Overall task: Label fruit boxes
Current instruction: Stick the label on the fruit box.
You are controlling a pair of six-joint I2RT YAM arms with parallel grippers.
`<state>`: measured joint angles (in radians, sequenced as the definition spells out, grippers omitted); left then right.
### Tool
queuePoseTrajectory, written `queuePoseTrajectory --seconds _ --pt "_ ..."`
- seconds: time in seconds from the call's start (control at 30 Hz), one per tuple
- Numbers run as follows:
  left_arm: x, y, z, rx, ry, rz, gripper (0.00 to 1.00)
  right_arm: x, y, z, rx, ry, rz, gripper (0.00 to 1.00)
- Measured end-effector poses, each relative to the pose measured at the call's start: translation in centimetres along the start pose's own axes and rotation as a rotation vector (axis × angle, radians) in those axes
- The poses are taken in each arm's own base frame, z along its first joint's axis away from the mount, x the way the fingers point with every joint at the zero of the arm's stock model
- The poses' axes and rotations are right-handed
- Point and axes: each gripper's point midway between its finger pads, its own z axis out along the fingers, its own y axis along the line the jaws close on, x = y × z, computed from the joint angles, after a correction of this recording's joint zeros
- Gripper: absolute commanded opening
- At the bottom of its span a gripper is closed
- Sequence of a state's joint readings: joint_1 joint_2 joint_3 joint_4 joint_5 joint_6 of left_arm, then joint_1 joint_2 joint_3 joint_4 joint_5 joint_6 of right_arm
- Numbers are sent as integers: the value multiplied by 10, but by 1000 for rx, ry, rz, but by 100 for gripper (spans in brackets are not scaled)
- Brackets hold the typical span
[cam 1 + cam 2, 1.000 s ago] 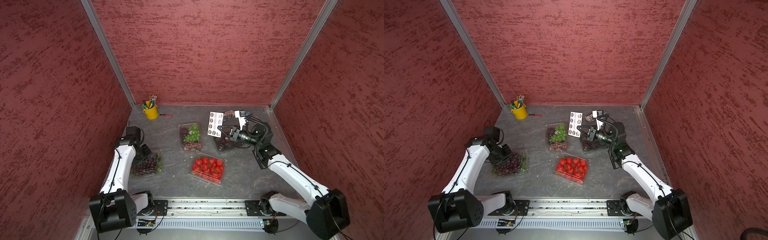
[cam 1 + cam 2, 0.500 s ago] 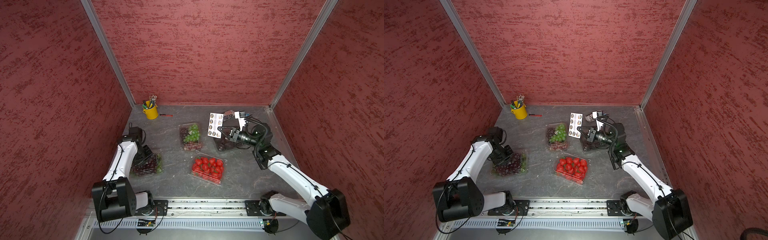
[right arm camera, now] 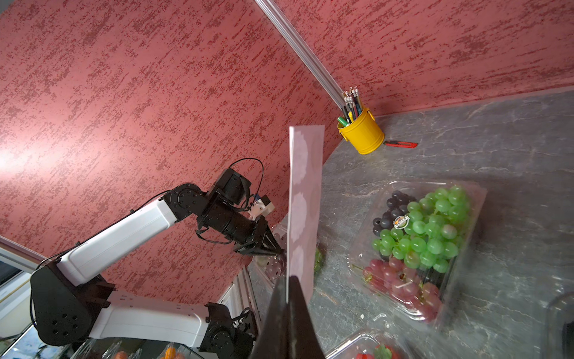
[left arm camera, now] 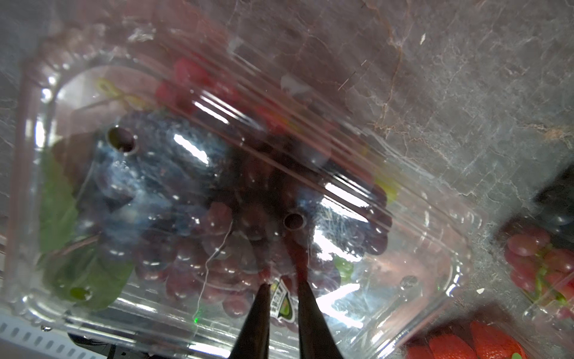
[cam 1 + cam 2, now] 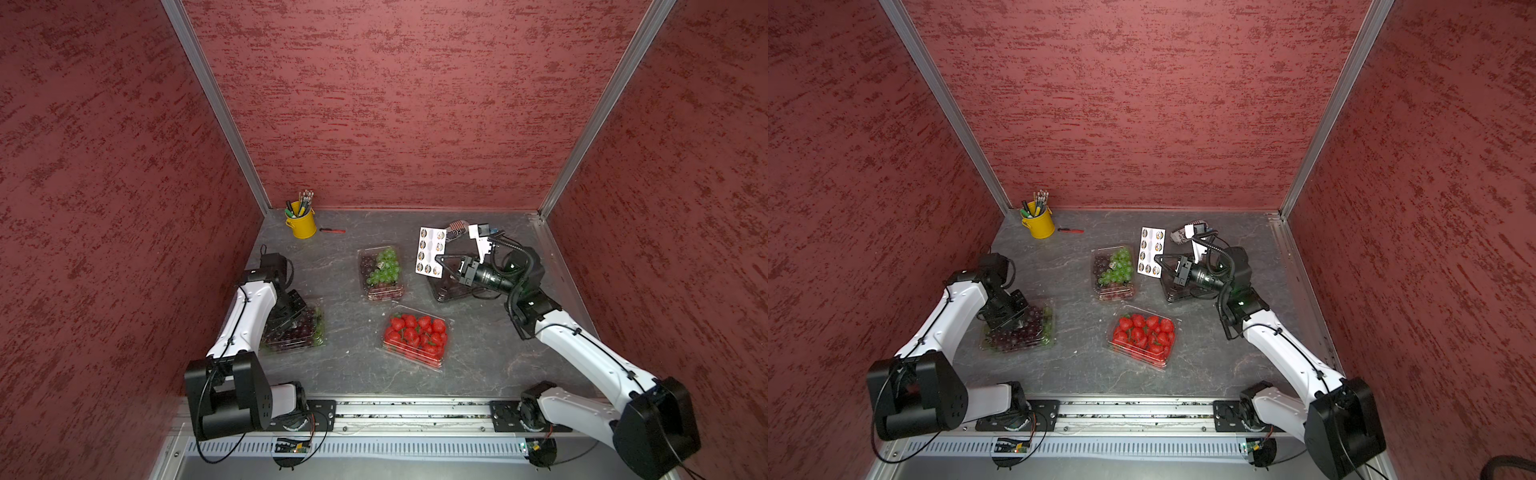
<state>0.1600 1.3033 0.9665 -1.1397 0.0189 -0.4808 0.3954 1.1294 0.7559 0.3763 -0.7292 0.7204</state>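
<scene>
Four lay on the stone-look table (image 5: 478, 357) in both top views: the strawberry box (image 5: 415, 337), a mixed-grape box (image 5: 380, 270) beyond it, a dark-grape box (image 5: 299, 336) to its left beneath the left gripper (image 5: 296, 318), and a fourth box (image 5: 449, 293) beyond-right under the right gripper (image 5: 438, 261). Left wrist: jaws slightly parted astride a sticker (image 4: 281, 304) on the dark-grape lid; thin, springy, slick plastic seemed best held at the rim. Right wrist: jaws pinched the floppy sheet (image 3: 306, 192). Red walls (image 3: 124, 93) crowded close.

Bright even light, glare on dark-grape box (image 4: 341, 199), wrist views blurred
</scene>
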Motion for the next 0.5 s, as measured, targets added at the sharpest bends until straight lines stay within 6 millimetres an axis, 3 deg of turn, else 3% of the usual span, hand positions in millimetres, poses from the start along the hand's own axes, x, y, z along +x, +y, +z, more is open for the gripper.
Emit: queuePoseTrajectory --seconds 0.5 --pt "2 -13 1 69 -4 2 20 0 0 0 0 0 -4 0"
